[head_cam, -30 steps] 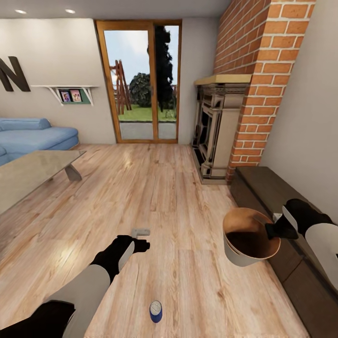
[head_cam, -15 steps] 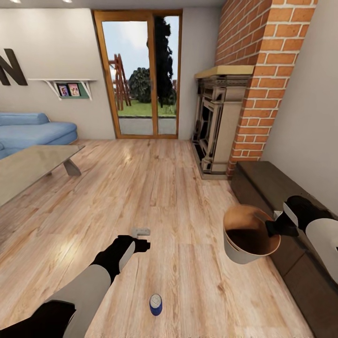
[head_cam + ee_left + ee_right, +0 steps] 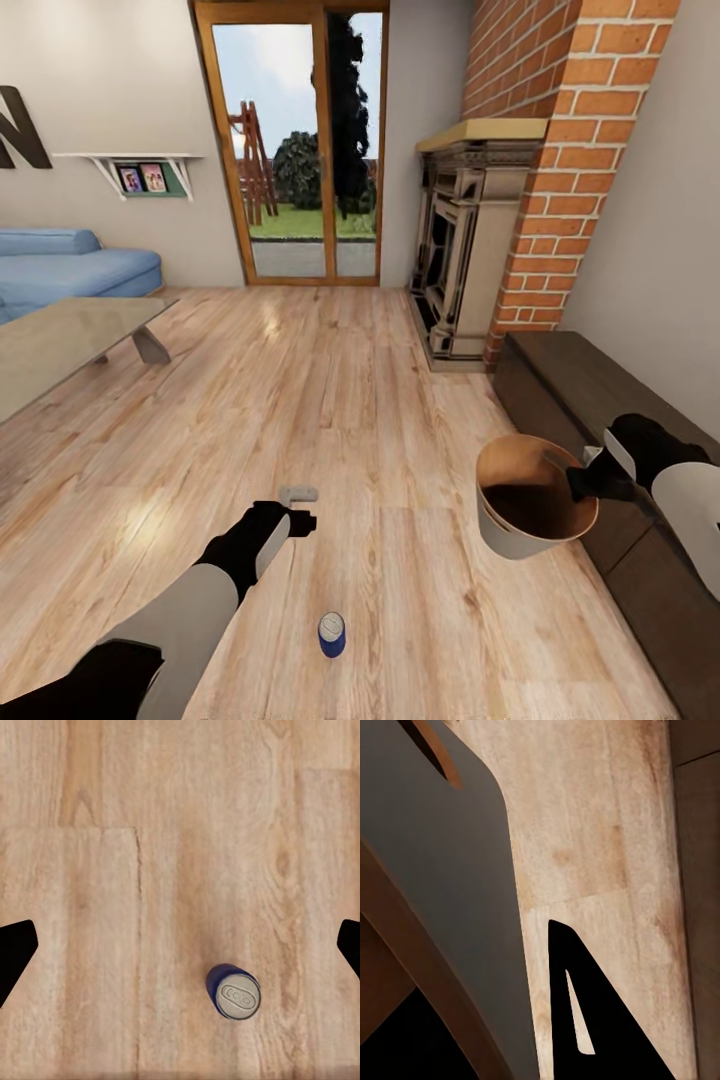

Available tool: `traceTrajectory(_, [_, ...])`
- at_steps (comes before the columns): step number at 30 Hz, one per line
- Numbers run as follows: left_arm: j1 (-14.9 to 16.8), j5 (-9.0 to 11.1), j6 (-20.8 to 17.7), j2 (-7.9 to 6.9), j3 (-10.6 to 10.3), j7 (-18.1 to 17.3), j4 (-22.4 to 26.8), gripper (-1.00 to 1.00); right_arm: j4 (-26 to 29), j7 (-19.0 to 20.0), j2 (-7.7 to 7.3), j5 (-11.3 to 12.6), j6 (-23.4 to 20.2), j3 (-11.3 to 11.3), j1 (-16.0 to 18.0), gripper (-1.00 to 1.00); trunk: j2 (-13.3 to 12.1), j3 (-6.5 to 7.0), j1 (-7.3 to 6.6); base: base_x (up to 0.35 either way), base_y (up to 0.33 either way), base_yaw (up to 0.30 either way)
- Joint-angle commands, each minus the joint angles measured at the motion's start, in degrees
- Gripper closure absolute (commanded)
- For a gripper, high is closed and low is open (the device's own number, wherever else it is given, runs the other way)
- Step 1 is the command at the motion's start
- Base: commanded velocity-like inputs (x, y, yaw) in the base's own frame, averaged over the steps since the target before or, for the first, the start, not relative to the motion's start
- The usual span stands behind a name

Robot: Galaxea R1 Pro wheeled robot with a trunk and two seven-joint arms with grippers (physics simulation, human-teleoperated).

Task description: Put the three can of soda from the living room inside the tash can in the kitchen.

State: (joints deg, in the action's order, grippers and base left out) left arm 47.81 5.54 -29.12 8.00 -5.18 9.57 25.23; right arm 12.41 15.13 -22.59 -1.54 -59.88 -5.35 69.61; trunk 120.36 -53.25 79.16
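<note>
Floor of light wood planks (image 3: pixel 380 420) carries one small upright blue drink can with a grey metal top (image 3: pixel 332 634), just below the left pincer (image 3: pixel 303 523), which hangs over it spread wide and holding nothing. The right pincer (image 3: pixel 582 484) is clamped on the rim of the pale grey round bucket with coppery brown inside (image 3: pixel 530 498), carried off the floor beside a dark wooden bench (image 3: pixel 590 390).

Pale grey forearms, black wrists, black left tool (image 3: pixel 300 523), black right tool (image 3: pixel 583 484)
</note>
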Motion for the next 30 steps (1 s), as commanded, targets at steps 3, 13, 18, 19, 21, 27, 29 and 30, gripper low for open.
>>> traceTrajectory(3, [-0.04,0.0,0.11,0.18,0.0,0.02,0.0,-1.0,-0.5,0.02,0.0,1.36,-0.12,0.43,0.63,1.0,1.23,-0.8,0.66,0.0,0.0,0.0])
traceTrajectory(13, [-0.18,0.0,0.5,0.37,-0.08,-0.23,0.1,-1.0,-1.12,-0.01,0.07,1.31,-0.12,0.43,1.02,1.0,2.43,-2.22,1.32,0.0,0.0,0.0])
traceTrajectory(18, [-0.25,0.0,0.32,0.35,-0.15,-0.67,0.14,-1.0,-1.13,-0.01,0.01,1.28,-0.12,0.36,0.99,1.0,2.43,-2.66,1.32,0.027,-0.132,0.0])
traceTrajectory(19, [-0.23,0.0,0.3,0.35,-0.15,-0.73,0.15,-1.0,-1.12,-0.01,0.01,1.28,-0.12,0.35,1.0,1.0,2.43,-2.75,1.32,0.046,-0.238,0.0])
traceTrajectory(21, [-0.25,0.0,0.25,0.35,-0.16,-0.84,0.16,-1.0,-1.11,-0.01,0.07,1.28,-0.12,0.35,0.99,1.0,2.43,-2.92,1.32,0.057,-0.268,0.0])
traceTrajectory(27, [-0.26,0.0,0.28,0.27,-0.18,-0.95,0.17,-1.0,-1.12,-0.02,0.16,1.28,-0.12,0.34,0.97,1.0,2.43,-3.45,1.32,0.072,-0.257,0.0])
traceTrajectory(29, [-0.26,0.0,0.31,0.27,-0.18,-0.94,0.17,-1.0,-1.14,-0.02,0.17,1.28,-0.12,0.34,0.97,1.0,2.43,-3.61,1.32,0.054,-0.178,0.0])
traceTrajectory(30, [-0.26,0.0,0.33,0.27,-0.18,-0.93,0.17,-1.0,-1.13,-0.02,0.17,1.28,-0.12,0.3,0.97,1.0,2.43,-3.68,1.32,0.033,-0.111,0.0])
